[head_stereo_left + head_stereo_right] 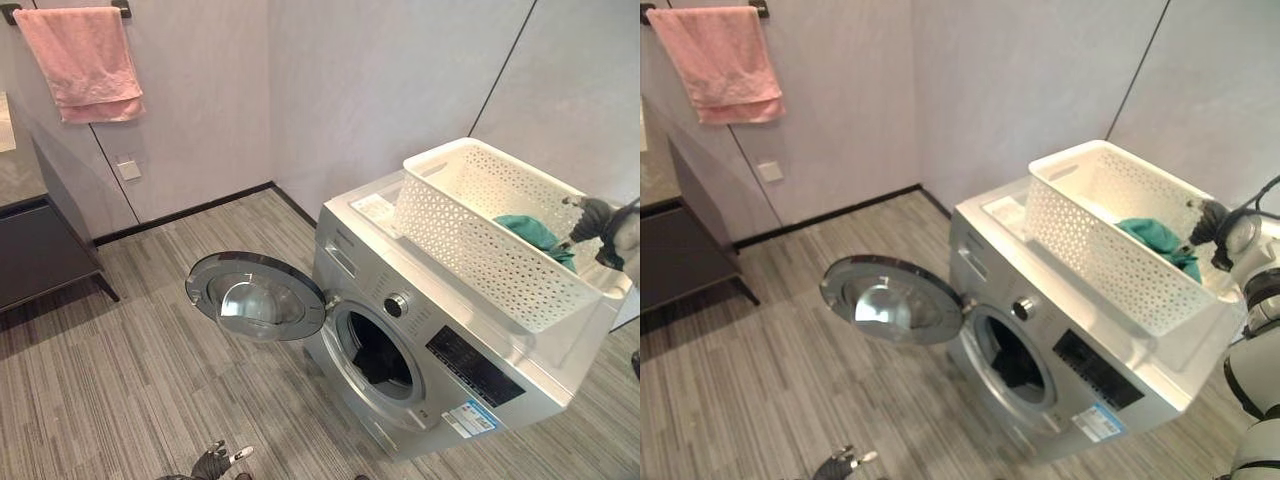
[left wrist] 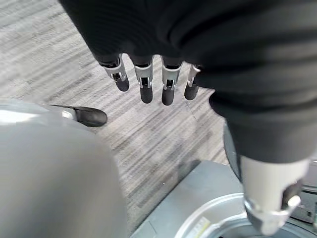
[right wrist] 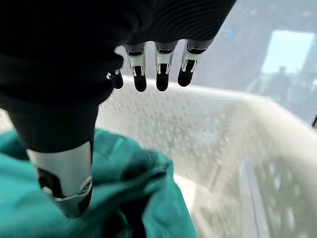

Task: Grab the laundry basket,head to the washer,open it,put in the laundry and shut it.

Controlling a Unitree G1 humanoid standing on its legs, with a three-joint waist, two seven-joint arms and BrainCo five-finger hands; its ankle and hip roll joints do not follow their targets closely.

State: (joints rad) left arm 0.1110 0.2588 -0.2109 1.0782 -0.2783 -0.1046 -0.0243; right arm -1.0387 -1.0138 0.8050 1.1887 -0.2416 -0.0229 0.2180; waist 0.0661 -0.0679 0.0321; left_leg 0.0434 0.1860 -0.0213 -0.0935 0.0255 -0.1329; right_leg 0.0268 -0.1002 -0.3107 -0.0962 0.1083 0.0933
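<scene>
The silver washer (image 1: 460, 385) stands with its round door (image 1: 255, 297) swung wide open to the left. Dark laundry (image 1: 380, 362) lies in the drum. On the washer's top rests the white perforated basket (image 1: 470, 240) with a teal cloth (image 1: 535, 235) in its right end. My right hand (image 1: 592, 218) hovers over that end, fingers (image 3: 158, 74) straight and open just above the teal cloth (image 3: 148, 198), holding nothing. My left hand (image 1: 213, 462) hangs low in front of the washer, open, with its fingers (image 2: 146, 82) over the floor.
A pink towel (image 1: 85, 62) hangs on a wall rail at the far left. Below it stands a dark cabinet (image 1: 40, 250). Grey striped floor (image 1: 120, 380) spreads left of the open door. Walls close in behind the washer.
</scene>
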